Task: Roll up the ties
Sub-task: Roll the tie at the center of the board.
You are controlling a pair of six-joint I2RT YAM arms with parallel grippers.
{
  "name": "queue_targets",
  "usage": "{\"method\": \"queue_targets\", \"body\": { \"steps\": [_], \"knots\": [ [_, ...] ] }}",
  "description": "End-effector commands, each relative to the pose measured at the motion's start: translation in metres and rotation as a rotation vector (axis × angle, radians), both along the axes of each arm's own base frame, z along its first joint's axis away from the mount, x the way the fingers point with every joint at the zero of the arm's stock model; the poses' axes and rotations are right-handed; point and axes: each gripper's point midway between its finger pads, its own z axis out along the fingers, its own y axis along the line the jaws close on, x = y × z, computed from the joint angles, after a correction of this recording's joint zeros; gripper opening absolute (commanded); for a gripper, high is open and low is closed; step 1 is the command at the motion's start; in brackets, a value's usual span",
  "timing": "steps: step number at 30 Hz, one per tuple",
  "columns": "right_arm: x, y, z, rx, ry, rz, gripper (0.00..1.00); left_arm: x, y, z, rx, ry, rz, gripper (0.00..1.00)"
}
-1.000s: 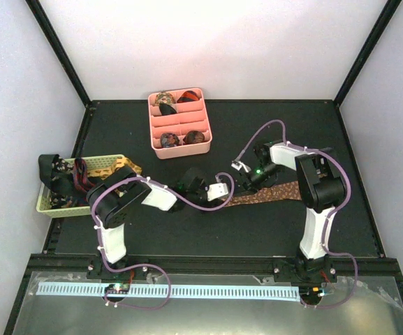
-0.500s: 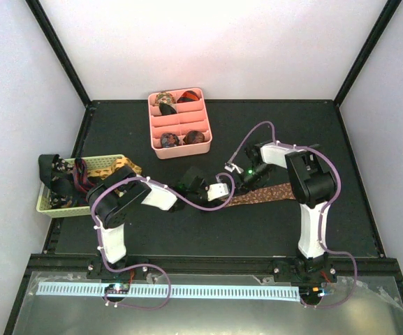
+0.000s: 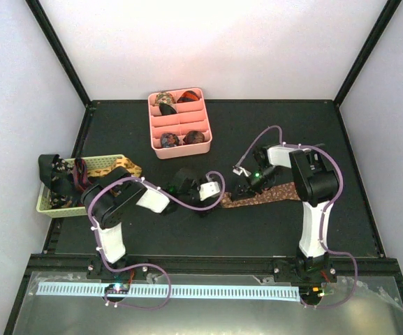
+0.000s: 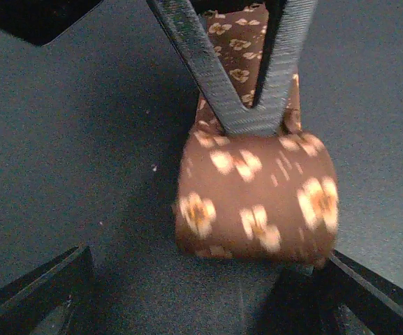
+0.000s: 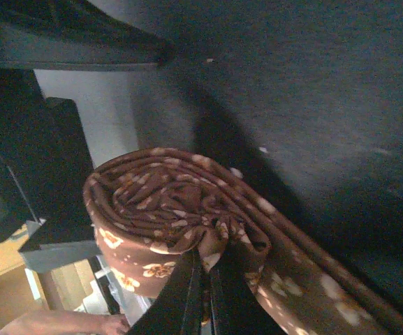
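A brown floral tie lies on the black table, its near end wound into a roll (image 4: pixel 253 199) and its tail (image 3: pixel 271 193) running right. My right gripper (image 5: pixel 202 279) is shut, its fingers pinching fabric at the roll's (image 5: pixel 159 202) edge; in the left wrist view the right gripper (image 4: pixel 251 122) comes down from above onto the roll's far side. My left gripper (image 4: pixel 208 300) is open, its fingers (image 4: pixel 40 293) wide apart on either side of the roll's near face, not gripping it. From above, the left gripper (image 3: pixel 218 191) and the right gripper (image 3: pixel 238 188) meet at the roll (image 3: pixel 228 202).
A pink divided tray (image 3: pixel 204 129) at the back holds rolled ties (image 3: pixel 165 99) in several compartments. A pale woven basket (image 3: pixel 107 165) at the left edge holds loose ties (image 3: pixel 65 183). Black frame posts stand at the table's far corners.
My left gripper has opened and let go of the roll. The right gripper has shut on the roll's edge and come down slightly toward the near side.
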Motion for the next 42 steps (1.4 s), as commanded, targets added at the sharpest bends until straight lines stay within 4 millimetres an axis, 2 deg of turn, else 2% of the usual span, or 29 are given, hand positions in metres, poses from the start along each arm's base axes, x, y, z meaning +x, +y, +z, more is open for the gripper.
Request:
{"method": "queue_targets", "body": {
  "steps": [1, 4, 9, 12, 16, 21, 24, 29, 34, 38, 42],
  "knots": [
    [0.003, -0.022, -0.022, -0.088, -0.015, 0.003, 0.02, -0.002, -0.012, 0.032, -0.153, -0.063, -0.051, 0.89],
    [0.002, -0.027, -0.026, -0.11, -0.026, 0.009, 0.02, -0.007, -0.018, 0.028, -0.194, -0.058, -0.085, 0.92],
    [-0.002, -0.031, -0.032, -0.13, -0.032, 0.012, 0.01, 0.002, -0.04, 0.022, -0.237, -0.053, -0.074, 0.9],
    [-0.005, -0.032, -0.035, -0.13, -0.025, 0.016, 0.02, 0.003, -0.054, 0.02, -0.256, -0.051, -0.084, 0.83],
    [-0.005, -0.03, -0.033, -0.116, -0.026, 0.011, 0.02, 0.001, -0.062, 0.007, -0.237, -0.055, -0.083, 0.67],
    [-0.001, -0.023, -0.022, -0.067, -0.034, -0.008, 0.03, -0.004, -0.052, -0.004, -0.166, -0.052, -0.07, 0.45],
    [0.002, -0.021, -0.008, -0.039, -0.061, -0.008, 0.14, -0.006, -0.036, -0.019, -0.028, -0.041, -0.051, 0.37],
    [0.005, -0.02, 0.022, 0.016, -0.111, 0.001, 0.36, -0.013, -0.007, -0.04, 0.142, -0.014, -0.029, 0.34],
    [0.0, -0.003, 0.045, 0.113, -0.085, -0.007, 0.45, -0.017, -0.001, -0.044, 0.201, 0.045, -0.018, 0.34],
    [0.0, 0.014, 0.048, 0.157, -0.07, -0.015, 0.47, -0.017, -0.003, -0.046, 0.212, 0.073, -0.014, 0.36],
    [0.004, 0.022, 0.035, 0.136, -0.074, -0.001, 0.43, -0.019, -0.002, -0.047, 0.22, 0.082, -0.023, 0.36]
  ]
}}
